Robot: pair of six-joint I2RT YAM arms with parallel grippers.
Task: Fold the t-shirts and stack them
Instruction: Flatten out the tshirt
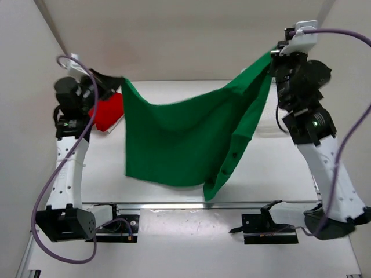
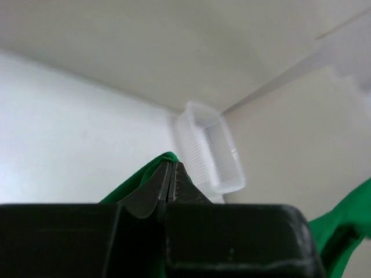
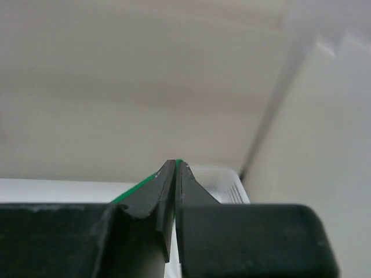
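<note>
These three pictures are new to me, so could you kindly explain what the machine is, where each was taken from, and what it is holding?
The machine is two robot arms bolted at the near edge of a white table. The wide picture looks down from above and behind them. The other two come from small cameras on the wrists, each looking along its own dark fingers. The left gripper and the right gripper are both shut on the green t-shirt, each pinching an upper edge, so it hangs spread between them above the table. A red t-shirt lies crumpled on the table behind the left arm. The left wrist view also shows a white mesh basket.
</note>
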